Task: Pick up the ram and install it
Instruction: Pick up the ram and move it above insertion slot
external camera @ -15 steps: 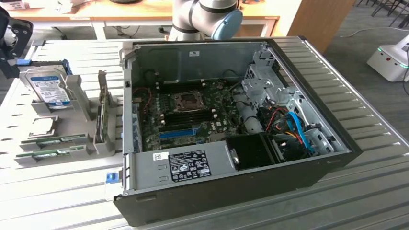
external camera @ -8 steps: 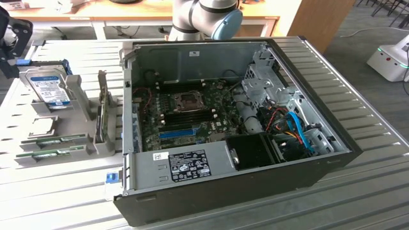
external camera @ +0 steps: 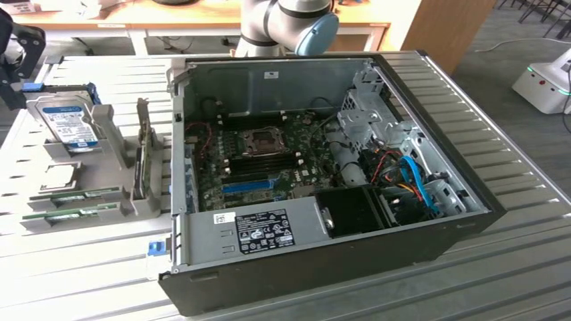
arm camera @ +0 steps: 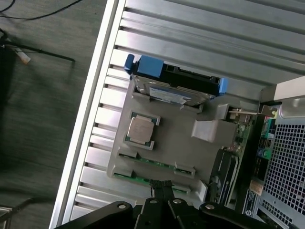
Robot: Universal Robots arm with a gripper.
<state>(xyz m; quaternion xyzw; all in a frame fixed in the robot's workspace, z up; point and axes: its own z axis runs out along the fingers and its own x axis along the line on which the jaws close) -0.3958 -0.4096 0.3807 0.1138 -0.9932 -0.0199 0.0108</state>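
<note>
Two green ram sticks lie on edge in the near slots of a grey holder [external camera: 107, 160] on the exterior view's left: one ram [external camera: 85, 195] and a second ram [external camera: 69, 214] just in front of it. In the wrist view the same sticks, ram [arm camera: 150, 160] and ram [arm camera: 136, 178], sit just beyond my fingertips. My gripper [external camera: 13, 93] hangs high over the far left end of the holder, beside the hard drive; in the wrist view the gripper [arm camera: 161, 185] is shut with its black fingertips together and nothing between them.
The holder also carries a silver hard drive [arm camera: 171, 93] with blue mounts, a CPU [arm camera: 141, 130] and an upright card [external camera: 143, 154]. The open computer case [external camera: 428, 100] fills the table's middle, with the motherboard [external camera: 267, 160] inside. The ribbed metal table's edge [arm camera: 90, 109] is close to the holder.
</note>
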